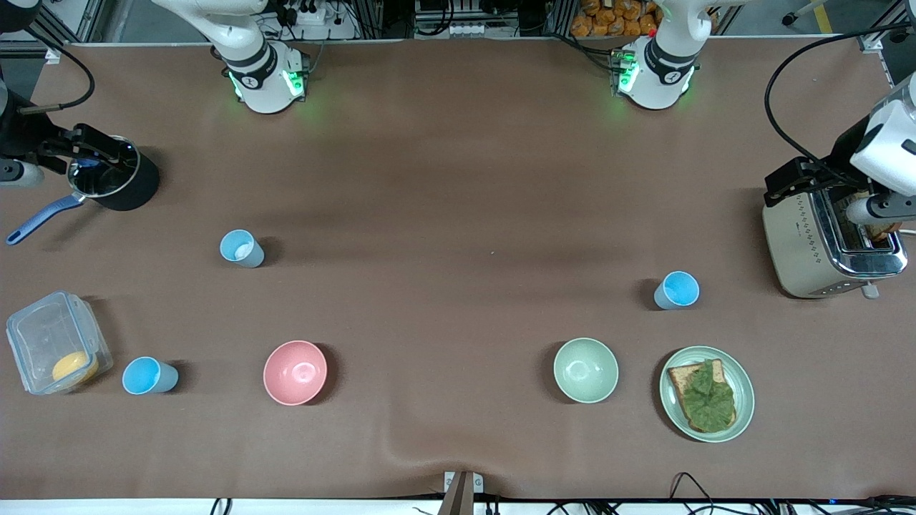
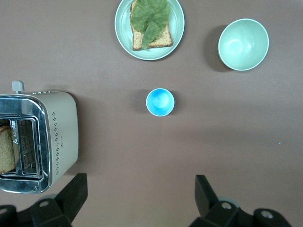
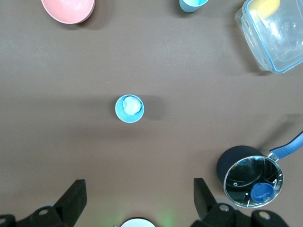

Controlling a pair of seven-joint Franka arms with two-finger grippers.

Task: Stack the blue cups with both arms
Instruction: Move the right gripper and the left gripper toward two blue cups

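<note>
A pale blue cup [image 1: 241, 248] with a white patch inside stands toward the right arm's end; it also shows in the right wrist view [image 3: 129, 108]. A brighter blue cup [image 1: 676, 290] stands toward the left arm's end, beside the toaster [image 2: 160, 102]. A third blue cup [image 1: 147, 375] stands by the clear box [image 3: 191, 4]. My right gripper [image 3: 138, 182] is open and empty, high over bare table between its base and the patched cup. My left gripper [image 2: 140, 178] is open and empty, high over bare table near the toaster.
A pink bowl [image 1: 295, 372] and a pale green bowl [image 1: 585, 370] stand near the front camera. A green plate [image 1: 744, 390] holds toast with lettuce. A toaster [image 1: 809, 243], a black pot [image 1: 136, 189] with a blue handle and a clear box [image 1: 43, 336] stand at the table's ends.
</note>
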